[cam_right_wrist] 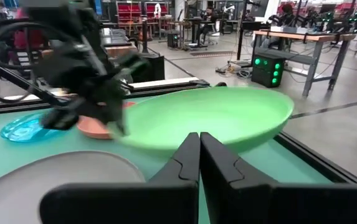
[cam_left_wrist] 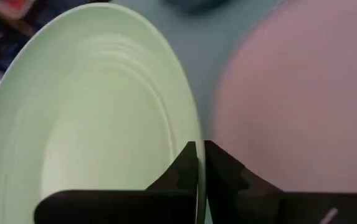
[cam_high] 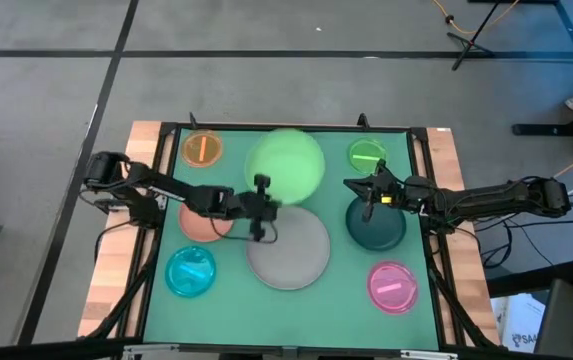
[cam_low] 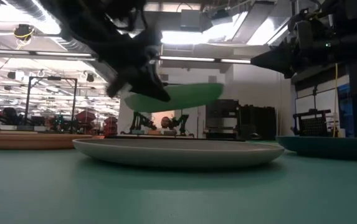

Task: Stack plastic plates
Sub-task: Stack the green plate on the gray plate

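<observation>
My left gripper is shut on the large light green plate, which is raised above the table's middle, seen too in the low view. The large grey-white plate lies flat just nearer. A salmon plate lies under my left arm. My right gripper hovers shut and empty over the dark green plate. Small orange, green, cyan and pink plates lie near the mat's corners. My left gripper pinches the light green plate's rim between its two fingers, one on the inner face and one on the underside. It comes from the table's left side. The plate is lifted clear, roughly level, above the grey-white plate.
The green mat is framed by a black rail and wooden table edges. The dark green plate sits on the mat's right side. Bare mat lies along the near edge between the cyan and pink plates.
</observation>
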You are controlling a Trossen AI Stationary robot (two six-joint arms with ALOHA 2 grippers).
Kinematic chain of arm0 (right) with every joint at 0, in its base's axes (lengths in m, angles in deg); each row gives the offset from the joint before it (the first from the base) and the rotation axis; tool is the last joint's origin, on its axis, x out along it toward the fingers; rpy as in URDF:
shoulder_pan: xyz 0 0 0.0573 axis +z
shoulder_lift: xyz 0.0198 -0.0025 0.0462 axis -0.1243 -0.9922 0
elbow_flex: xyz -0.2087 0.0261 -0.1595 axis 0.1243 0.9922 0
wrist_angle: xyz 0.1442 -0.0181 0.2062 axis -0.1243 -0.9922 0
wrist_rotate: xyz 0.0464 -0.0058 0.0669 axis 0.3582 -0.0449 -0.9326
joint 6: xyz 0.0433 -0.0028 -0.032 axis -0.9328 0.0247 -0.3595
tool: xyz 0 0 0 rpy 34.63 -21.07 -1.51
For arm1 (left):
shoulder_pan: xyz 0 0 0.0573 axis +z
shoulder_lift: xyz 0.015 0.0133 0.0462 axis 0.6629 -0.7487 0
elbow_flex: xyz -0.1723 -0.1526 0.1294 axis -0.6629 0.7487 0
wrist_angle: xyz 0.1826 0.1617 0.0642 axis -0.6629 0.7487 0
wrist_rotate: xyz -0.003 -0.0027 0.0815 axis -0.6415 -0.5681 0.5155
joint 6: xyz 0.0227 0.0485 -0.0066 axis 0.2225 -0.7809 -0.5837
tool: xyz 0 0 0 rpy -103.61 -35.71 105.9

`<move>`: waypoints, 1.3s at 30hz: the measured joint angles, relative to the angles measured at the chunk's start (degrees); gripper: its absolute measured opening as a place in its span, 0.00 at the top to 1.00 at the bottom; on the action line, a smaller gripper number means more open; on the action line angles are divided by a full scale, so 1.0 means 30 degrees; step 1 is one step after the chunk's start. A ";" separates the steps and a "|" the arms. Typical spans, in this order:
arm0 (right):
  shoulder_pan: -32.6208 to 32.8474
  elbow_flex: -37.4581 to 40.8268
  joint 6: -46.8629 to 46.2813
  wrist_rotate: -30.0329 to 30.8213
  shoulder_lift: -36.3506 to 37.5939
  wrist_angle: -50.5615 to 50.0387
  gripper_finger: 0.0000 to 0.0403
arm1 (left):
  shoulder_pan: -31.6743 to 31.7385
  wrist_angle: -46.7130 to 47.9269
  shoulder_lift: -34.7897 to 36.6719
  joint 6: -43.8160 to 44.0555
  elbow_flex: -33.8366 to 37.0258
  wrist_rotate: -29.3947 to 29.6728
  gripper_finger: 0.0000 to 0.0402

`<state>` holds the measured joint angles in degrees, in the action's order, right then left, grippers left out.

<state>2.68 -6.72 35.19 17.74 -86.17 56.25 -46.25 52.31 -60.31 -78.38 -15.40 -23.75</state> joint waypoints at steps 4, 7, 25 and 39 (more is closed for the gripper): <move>0.0002 0.0000 -0.0021 -0.0007 -0.0004 0.0018 0.99 | -0.1785 0.0244 0.0155 0.0954 0.0004 -0.1866 0.98; -0.0005 0.0000 -0.0040 -0.0007 -0.0005 -0.0030 0.99 | -0.2829 0.0189 0.0008 0.1802 0.0004 -0.3067 0.98; -0.0005 0.0000 -0.0897 -0.0561 -0.0005 -0.0580 0.99 | -0.5662 -0.2570 -0.1292 0.4888 0.0681 -0.5154 0.98; -0.0026 0.0000 -0.1160 -0.0360 -0.0005 -0.0602 0.99 | -0.5888 -0.2336 -0.1317 0.5381 0.0244 -0.4584 0.98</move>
<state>2.60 -6.72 31.72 16.66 -86.18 54.44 -63.92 45.31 -64.26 -62.23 -14.67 -37.51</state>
